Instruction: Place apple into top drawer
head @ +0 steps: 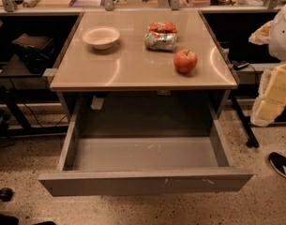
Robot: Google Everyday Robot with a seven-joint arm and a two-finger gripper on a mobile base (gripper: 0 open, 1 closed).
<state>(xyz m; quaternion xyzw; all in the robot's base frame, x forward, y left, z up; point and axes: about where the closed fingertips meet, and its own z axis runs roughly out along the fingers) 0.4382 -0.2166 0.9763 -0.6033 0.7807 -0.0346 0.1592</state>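
From the frame's right edge, our gripper (274, 95), whose grip state we cannot tell, could knock the round apple (185, 61) rolling past the open top drawer (142, 181).

End effector (273, 97) at right edge

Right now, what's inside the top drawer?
The top drawer stands open; its visible floor is bare. Its back part is hidden under the table. The gripper is at the frame's right edge.
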